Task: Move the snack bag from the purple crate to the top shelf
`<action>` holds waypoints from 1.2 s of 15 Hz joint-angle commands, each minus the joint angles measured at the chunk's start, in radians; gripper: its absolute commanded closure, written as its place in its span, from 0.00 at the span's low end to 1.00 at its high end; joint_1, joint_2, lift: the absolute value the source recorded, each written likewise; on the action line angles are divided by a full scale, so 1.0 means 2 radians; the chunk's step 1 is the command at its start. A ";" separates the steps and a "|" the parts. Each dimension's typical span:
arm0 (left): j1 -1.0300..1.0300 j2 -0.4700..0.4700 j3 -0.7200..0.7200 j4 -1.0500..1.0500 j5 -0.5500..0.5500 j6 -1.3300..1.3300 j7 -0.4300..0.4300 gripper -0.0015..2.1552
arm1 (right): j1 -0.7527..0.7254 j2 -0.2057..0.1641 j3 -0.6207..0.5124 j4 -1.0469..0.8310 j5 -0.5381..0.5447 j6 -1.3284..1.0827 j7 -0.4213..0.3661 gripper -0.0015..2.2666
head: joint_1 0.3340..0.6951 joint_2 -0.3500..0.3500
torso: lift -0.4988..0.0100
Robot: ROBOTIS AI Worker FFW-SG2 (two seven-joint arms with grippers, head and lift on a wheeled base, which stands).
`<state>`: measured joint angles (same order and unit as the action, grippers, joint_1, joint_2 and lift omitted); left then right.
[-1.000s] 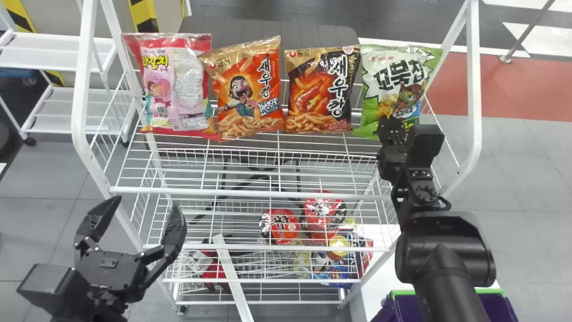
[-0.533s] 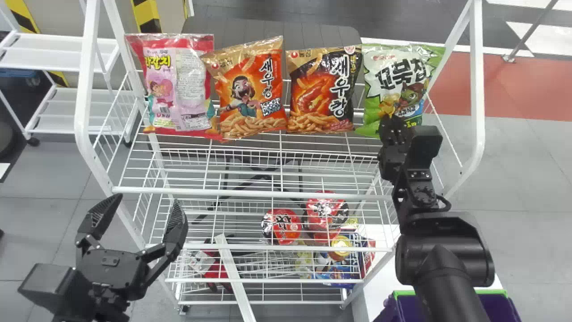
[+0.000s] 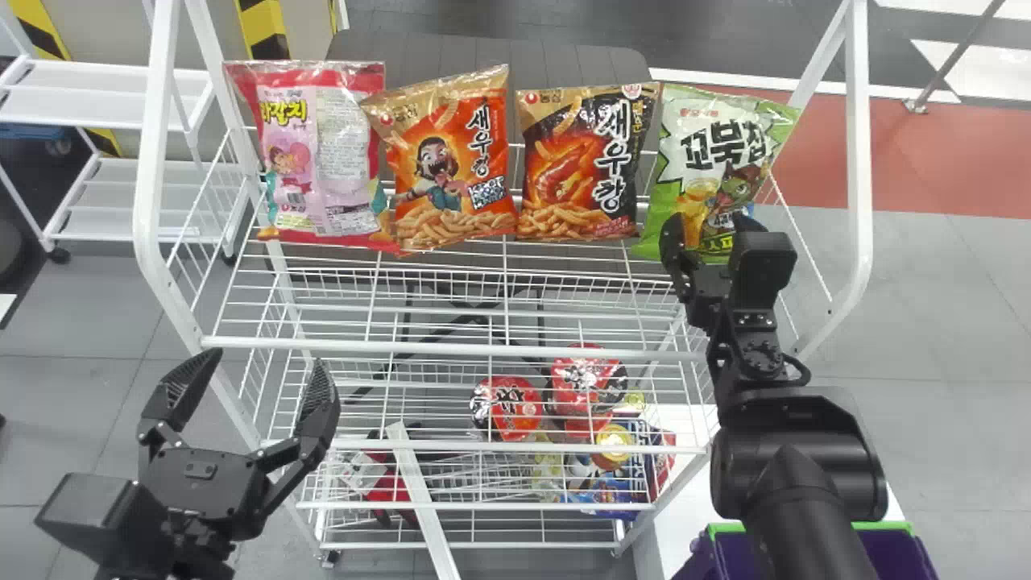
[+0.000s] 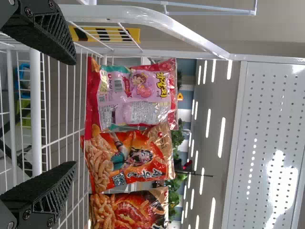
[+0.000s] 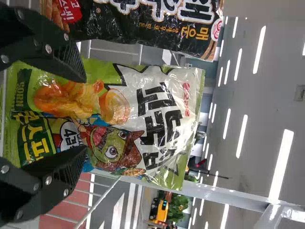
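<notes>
My right gripper (image 3: 705,221) is open at the lower part of the green snack bag (image 3: 699,129), which stands upright at the right end of the top shelf (image 3: 451,347). In the right wrist view the right gripper (image 5: 85,114) has its two fingers apart in front of the green bag (image 5: 157,109), one toward each side edge. At the lower left, my left gripper (image 3: 266,362) is parked open in front of the rack; in its wrist view the left gripper (image 4: 73,113) has nothing between its fingers. The purple crate (image 3: 890,552) is partly behind the right arm.
Left of the green bag stand a black-and-gold bag (image 3: 576,161), an orange bag (image 3: 451,161) and a pink bag (image 3: 314,153) in a row. White posts (image 3: 859,161) flank the shelf. Red cups (image 3: 507,407) and other packs sit on lower levels.
The right gripper has opened, its fingers spreading from close together at the green bag's lower part. The green bag has shifted slightly and tilted. The left arm has stayed still.
</notes>
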<state>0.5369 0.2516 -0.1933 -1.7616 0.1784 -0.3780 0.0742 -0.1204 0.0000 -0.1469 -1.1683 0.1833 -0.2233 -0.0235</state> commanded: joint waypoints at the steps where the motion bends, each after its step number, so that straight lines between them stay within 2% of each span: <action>1: 0.000 0.000 0.000 0.000 0.001 0.000 0.000 0.03 | 0.002 0.000 0.001 0.000 0.000 -0.008 -0.001 0.08 | 1.00 0.33 | 0.98; 5: 0.000 0.000 0.001 0.000 0.001 0.000 0.000 0.03 | 0.027 0.000 0.008 -0.023 0.000 -0.011 -0.004 0.08 | 1.00 0.33 | 0.98; 8: 0.000 0.000 0.003 0.000 0.000 0.000 0.001 0.03 | 0.068 0.000 0.030 -0.134 0.009 0.079 -0.004 0.07 | 1.00 0.34 | 0.98; 12: 0.005 0.000 0.005 -0.012 0.000 0.000 0.001 0.03 | 0.143 0.000 0.088 -0.311 0.003 0.208 0.002 0.07 | 1.00 0.38 | 0.98; 16: 0.037 0.002 0.018 -0.063 -0.016 0.009 0.016 0.03 | 0.244 0.000 0.125 -0.432 -0.018 0.236 0.010 0.07 | 1.00 0.48 | 0.98; 18: 0.055 0.002 0.026 -0.090 -0.016 0.011 0.024 0.03 | 0.313 -0.005 0.127 -0.476 -0.041 0.202 0.016 0.07 | 1.00 0.52 | 0.98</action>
<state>0.6204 0.2558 -0.1510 -1.9024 0.1489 -0.3587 0.1178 0.4105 -0.0016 0.1030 -2.0595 0.1297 0.2295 0.0074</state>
